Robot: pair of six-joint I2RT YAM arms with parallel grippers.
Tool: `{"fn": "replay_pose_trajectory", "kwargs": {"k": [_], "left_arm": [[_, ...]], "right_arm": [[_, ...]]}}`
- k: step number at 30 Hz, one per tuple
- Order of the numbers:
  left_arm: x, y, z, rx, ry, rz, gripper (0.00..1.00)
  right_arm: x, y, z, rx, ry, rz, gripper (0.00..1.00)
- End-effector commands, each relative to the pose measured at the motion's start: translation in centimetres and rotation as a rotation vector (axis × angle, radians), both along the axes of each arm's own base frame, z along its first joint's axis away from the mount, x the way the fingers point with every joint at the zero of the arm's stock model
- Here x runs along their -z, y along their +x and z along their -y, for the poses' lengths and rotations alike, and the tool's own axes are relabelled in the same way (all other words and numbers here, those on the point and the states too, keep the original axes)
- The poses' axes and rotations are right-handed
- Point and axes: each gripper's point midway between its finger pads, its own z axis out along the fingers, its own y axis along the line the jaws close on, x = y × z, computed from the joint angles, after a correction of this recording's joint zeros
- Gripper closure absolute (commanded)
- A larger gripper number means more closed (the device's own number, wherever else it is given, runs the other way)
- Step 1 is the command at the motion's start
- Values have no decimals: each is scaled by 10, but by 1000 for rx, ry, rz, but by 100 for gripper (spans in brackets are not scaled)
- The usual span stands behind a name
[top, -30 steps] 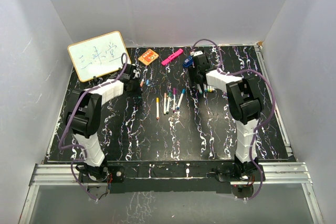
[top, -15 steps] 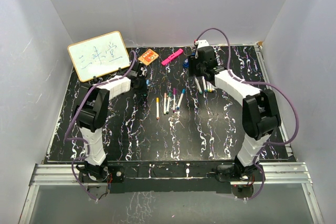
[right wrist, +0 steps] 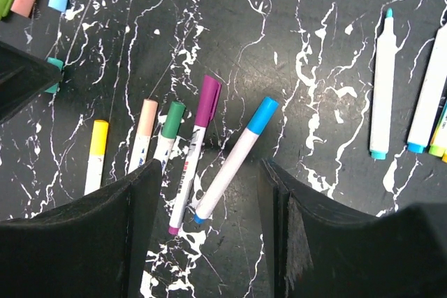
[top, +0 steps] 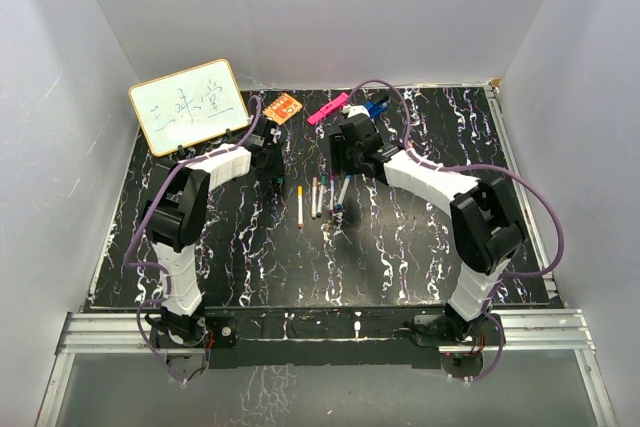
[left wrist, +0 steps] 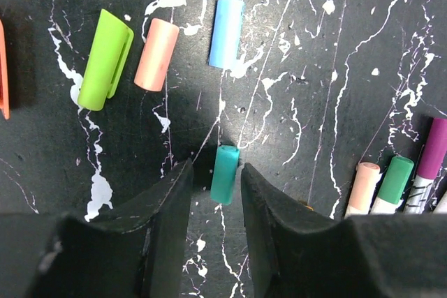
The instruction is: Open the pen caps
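**Teal cap** (left wrist: 225, 174): loose, lying flat on the counter (top: 400, 247), set between the two fingers of the left gripper (left wrist: 216, 167). Jaws apart; a clear gap shows on the cap's left side, while the right side sits just beside the finger, and contact cannot be told.

**Loose caps beyond the teal cap:** three in a rough row, all lying flat and apart from one another.
- green cap (left wrist: 105, 59), with a clip, farthest left
- peach cap (left wrist: 156, 54), just beside the green one
- light-blue cap (left wrist: 226, 33), straight beyond the teal cap

**Capped pens** (right wrist: 167, 130), to the right of the teal cap: five white barrels side by side, with caps in yellow, peach, green, purple and blue. The blue-capped one is tilted away from the others.

**Right gripper** (right wrist: 209, 165): over the far ends of the purple- and blue-capped pens. Jaws wide apart, nothing between them but counter and pen barrels; no contact is visible.

**Uncapped pens** (right wrist: 383, 85): farther right of the teal cap, past the capped pens, white barrels with bare coloured tips.

**Toward the back wall from the teal cap:**
- whiteboard (top: 188, 105), with writing, propped at the left rear
- orange card (top: 284, 107)
- pink highlighter (top: 328, 107)
- blue tool (top: 375, 107), partly hidden behind the right arm
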Motion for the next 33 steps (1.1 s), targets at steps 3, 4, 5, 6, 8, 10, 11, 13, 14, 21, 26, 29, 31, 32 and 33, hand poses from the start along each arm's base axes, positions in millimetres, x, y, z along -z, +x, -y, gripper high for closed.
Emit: {"fn": "replay_pose_trajectory", "kwargs": {"k": [3, 4, 5, 6, 8, 10, 11, 13, 14, 21, 26, 29, 31, 32, 33], "left_arm": [[2, -7, -7, -10, 40, -26, 64], [1, -7, -7, -12, 39, -23, 64], [-2, -7, -8, -16, 40, -17, 64], [-5, -7, -9, -22, 40, -10, 64], [-14, -6, -11, -33, 42, 10, 64], [-26, -5, -14, -47, 43, 40, 59], [-35, -4, -15, -54, 40, 63, 56], [-60, -3, -18, -70, 28, 128, 48], [-73, -3, -20, -79, 21, 165, 44], [-149, -15, -31, -109, -58, 388, 26], [-169, -27, -32, -101, -97, 433, 24], [-172, -32, -31, -96, -113, 438, 24], [-170, -33, -31, -95, -120, 436, 24], [-170, -33, -31, -95, -121, 435, 24], [-169, -34, -30, -94, -122, 433, 23]], "right_arm": [[14, 0, 1, 74, 6, -27, 46], [18, -1, 0, 77, 4, -35, 46], [21, -2, -1, 80, 3, -43, 46], [24, -4, -2, 79, 1, -50, 46], [29, -5, -4, 79, -1, -63, 46], [36, -7, -6, 82, -5, -77, 46], [39, -8, -7, 84, -10, -85, 46], [44, -8, -6, 99, -24, -99, 46], [46, -8, -5, 109, -31, -106, 46], [56, -9, 0, 141, -57, -137, 46], [64, -13, 1, 141, -68, -157, 47], [69, -14, 2, 140, -75, -167, 48], [72, -15, 3, 140, -80, -173, 49], [74, -16, 3, 140, -83, -176, 50], [75, -16, 3, 139, -84, -179, 51]]}}
